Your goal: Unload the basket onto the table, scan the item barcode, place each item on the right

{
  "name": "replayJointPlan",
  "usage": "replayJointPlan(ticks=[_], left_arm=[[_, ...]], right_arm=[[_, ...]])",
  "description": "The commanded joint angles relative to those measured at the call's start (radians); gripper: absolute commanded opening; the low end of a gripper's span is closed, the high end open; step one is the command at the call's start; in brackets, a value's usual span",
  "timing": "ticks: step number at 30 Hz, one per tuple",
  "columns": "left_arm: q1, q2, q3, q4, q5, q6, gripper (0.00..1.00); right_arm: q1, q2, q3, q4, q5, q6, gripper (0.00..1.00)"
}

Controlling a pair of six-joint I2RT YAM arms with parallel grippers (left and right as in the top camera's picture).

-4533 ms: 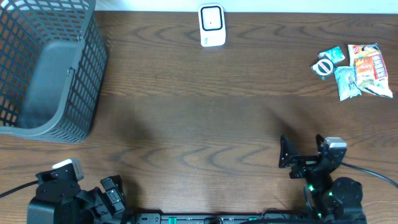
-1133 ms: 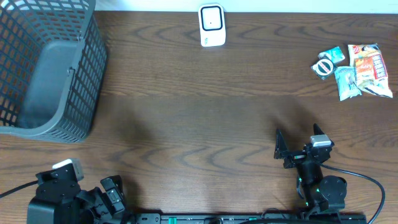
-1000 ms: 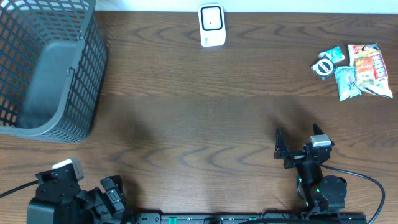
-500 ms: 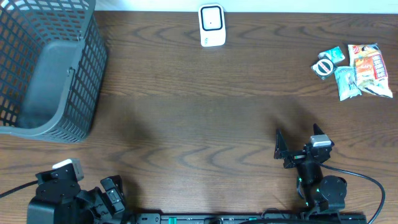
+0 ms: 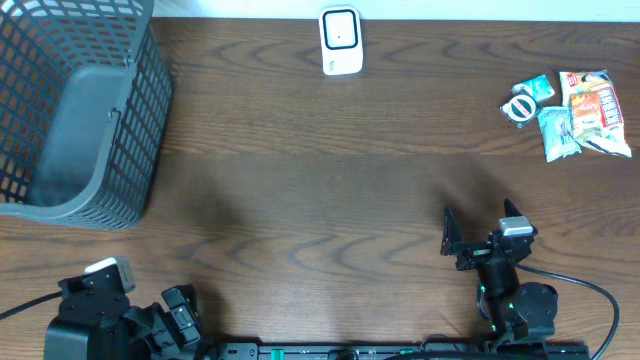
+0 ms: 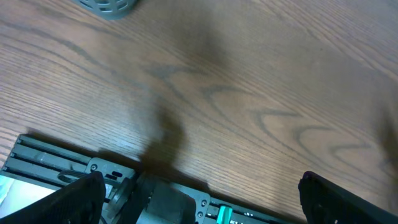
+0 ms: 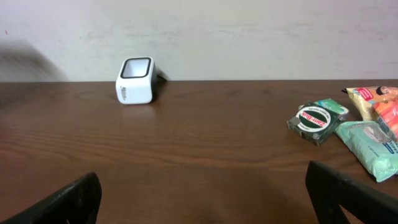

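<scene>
A white barcode scanner (image 5: 340, 41) stands upright at the table's far edge, and it also shows in the right wrist view (image 7: 135, 80). The items lie in a cluster at the far right: a green packet with a round label (image 5: 527, 100) (image 7: 316, 122), an orange snack bag (image 5: 595, 105) (image 7: 379, 99) and a pale blue packet (image 5: 558, 133) (image 7: 373, 149). My right gripper (image 5: 480, 228) (image 7: 202, 199) is open and empty near the front edge, facing the scanner and well short of the items. My left gripper (image 5: 180, 308) (image 6: 205, 202) is open and empty at the front left, over its base rail.
A grey mesh basket (image 5: 80, 110) stands at the far left, and its rim (image 6: 109, 6) shows in the left wrist view. The arms' mounting rail (image 5: 330, 350) runs along the front edge. A wall rises behind the scanner.
Over the last second nothing has moved. Since the oldest frame the right gripper has shifted slightly left and farther from the front edge.
</scene>
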Motion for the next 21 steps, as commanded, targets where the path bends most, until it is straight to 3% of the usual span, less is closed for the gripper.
replayJointPlan(ticks=[1,4,8,15,19,21], left_arm=[[0.005,-0.034,0.002,-0.021,-0.01,-0.009,0.97],[0.005,-0.058,0.0,0.038,-0.01,-0.008,0.98],[0.005,-0.098,-0.048,0.244,-0.008,0.053,0.98],[0.029,-0.172,-0.324,0.695,0.151,0.331,0.98],[0.078,-0.238,-0.497,0.944,0.214,0.353,0.98],[0.098,-0.269,-0.552,0.976,0.229,0.347,0.97]], right_arm=[[-0.002,-0.009,-0.002,-0.005,0.008,-0.012,0.99],[-0.002,-0.009,-0.002,-0.005,0.008,-0.012,0.99],[-0.002,-0.009,-0.002,-0.005,0.008,-0.012,0.99],[-0.002,-0.009,-0.002,-0.005,0.008,-0.012,0.99],[-0.002,-0.009,-0.002,-0.005,0.008,-0.012,0.99],[-0.002,-0.009,-0.002,-0.005,0.008,-0.012,0.99]])
